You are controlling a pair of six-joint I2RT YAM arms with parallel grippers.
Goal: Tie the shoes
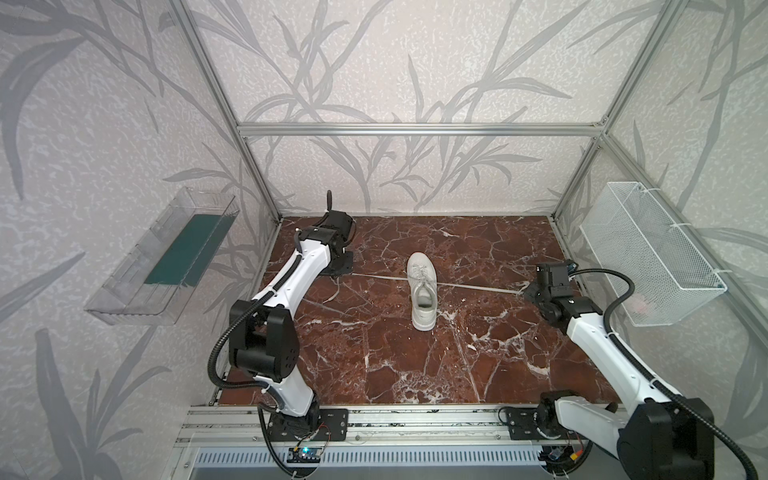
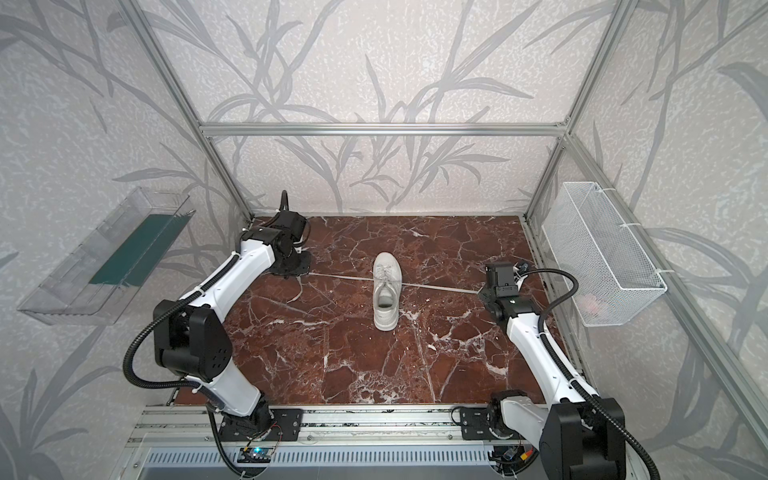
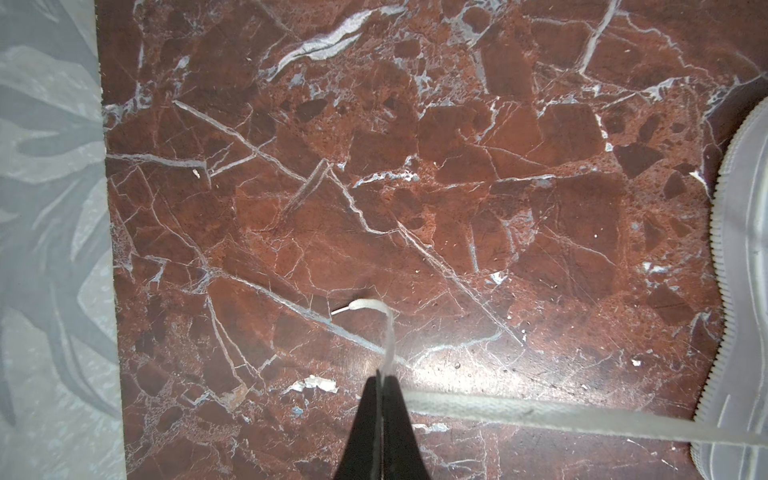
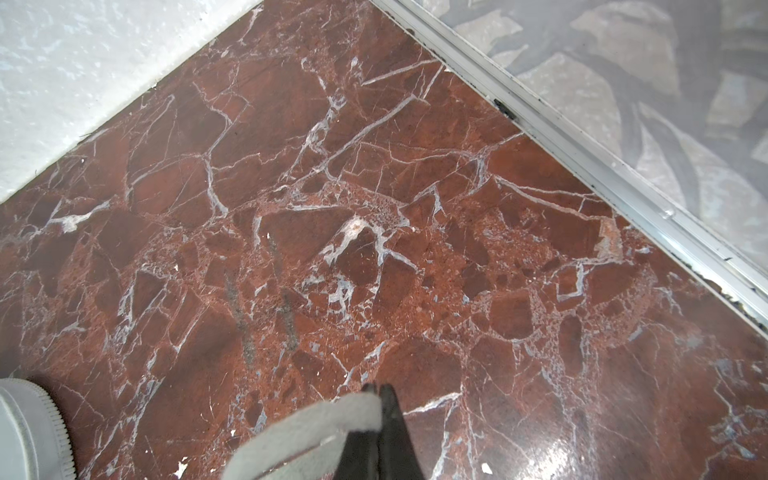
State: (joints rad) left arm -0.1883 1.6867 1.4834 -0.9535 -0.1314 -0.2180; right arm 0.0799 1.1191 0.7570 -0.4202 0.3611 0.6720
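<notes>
The white low-top sneaker with a white sole (image 1: pixel 423 291) stands near the middle of the red-brown, white-veined marble tabletop (image 1: pixel 415 374). Its long axis runs front to back, with the toe toward the back wall and the heel opening toward the arms' bases. Its two flat white laces are drawn out sideways in a nearly straight, taut line across the marble. The left lace (image 1: pixel 374 277) ends at the left gripper (image 1: pixel 350 272), low over the table near the back left corner. In the left wrist view that gripper (image 3: pixel 380 376) has its dark fingers pressed together on the lace, and a short tail (image 3: pixel 372 305) curls onto the marble beyond them. The right lace (image 1: pixel 473 286) leads to the right gripper (image 1: pixel 523 292), near the table's right edge. In the right wrist view the fingers (image 4: pixel 388 399) are likewise clamped on the lace (image 4: pixel 303 432). Off the table, a clear plastic bin holding a dark green sheet (image 1: pixel 166 266) hangs on the left wall. A white wire-mesh basket (image 1: pixel 665 266) hangs on the right wall, and both are well apart from the shoe.
</notes>
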